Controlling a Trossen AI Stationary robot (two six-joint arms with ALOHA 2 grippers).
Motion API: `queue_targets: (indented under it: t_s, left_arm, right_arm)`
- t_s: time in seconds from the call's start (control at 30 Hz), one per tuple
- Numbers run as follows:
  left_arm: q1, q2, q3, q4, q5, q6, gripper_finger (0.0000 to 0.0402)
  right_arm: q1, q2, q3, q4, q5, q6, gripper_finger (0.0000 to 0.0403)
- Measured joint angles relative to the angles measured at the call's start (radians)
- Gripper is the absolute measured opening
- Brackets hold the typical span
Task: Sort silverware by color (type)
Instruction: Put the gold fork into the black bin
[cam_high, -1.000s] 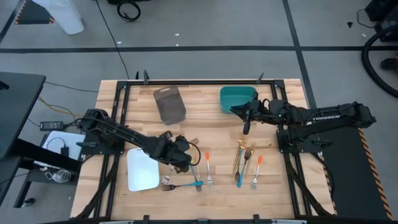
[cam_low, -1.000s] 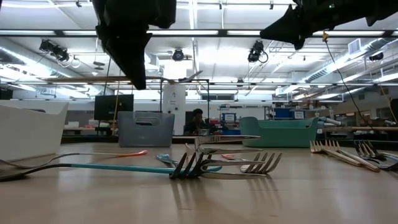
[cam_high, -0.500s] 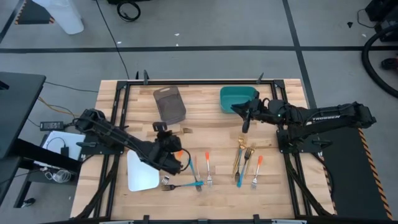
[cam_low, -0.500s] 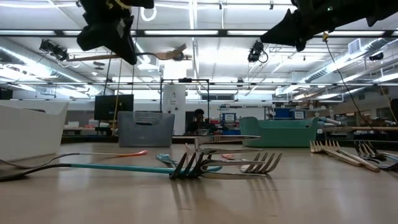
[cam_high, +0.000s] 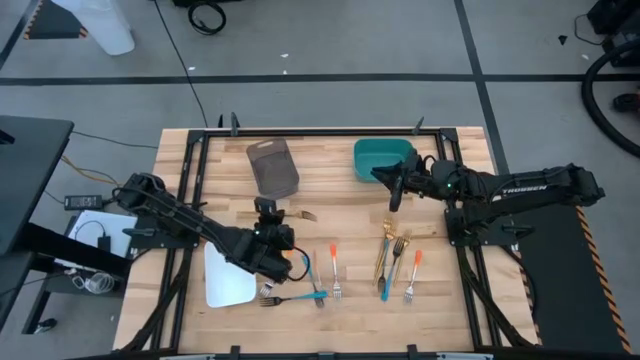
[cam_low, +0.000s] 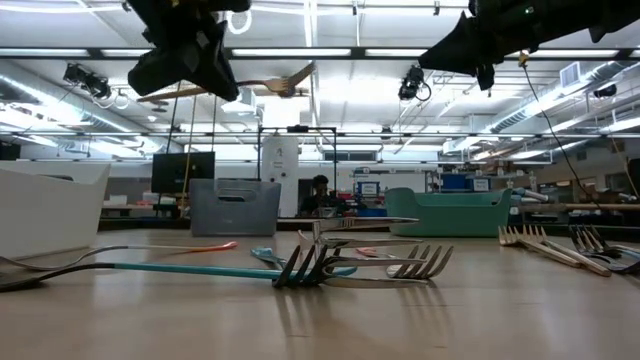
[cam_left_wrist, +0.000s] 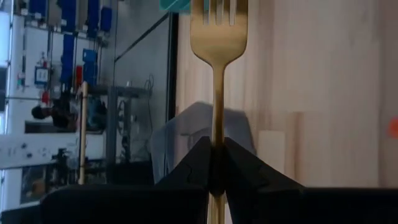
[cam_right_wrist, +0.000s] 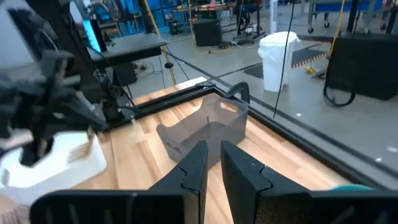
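Gold fork (cam_left_wrist: 217, 37) clamped by its handle in the left gripper (cam_left_wrist: 216, 163), lifted clear of the table (cam_high: 320, 200).

It hangs near the grey tray (cam_high: 272, 167), probably its colour's bin; the other forks (cam_high: 390, 262) lie at the near edge. The right gripper (cam_right_wrist: 212, 163) waits by the teal tray (cam_high: 380, 157), fingers slightly parted, empty.

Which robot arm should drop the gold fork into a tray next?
Probably the left. Its claw is already shut on the gold fork, lifted above the table between the white tray and grey tray. The right claw hangs empty by the teal tray.
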Motion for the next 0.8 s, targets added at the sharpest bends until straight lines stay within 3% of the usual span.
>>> queue_targets:
  t_s: [0.27, 0.53, 0.8]
  left_arm:
    - [0.083, 0.0, 0.0, 0.004, 0.035, -0.028, 0.0034]
    - [0.11, -0.007, -0.003, 0.009, 0.038, 0.026, 0.0034]
    - [0.107, -0.208, -0.18, 0.231, 0.086, 0.136, 0.0034]
  right_arm:
    - [0.0, 0.0, 0.0, 0.007, 0.0, 0.194, 0.0055]
    - [0.001, 0.0, 0.0, 0.097, 0.0, 0.252, 0.0055]
    - [0.026, 0.008, 0.0, 0.107, 0.016, 0.265, 0.0055]
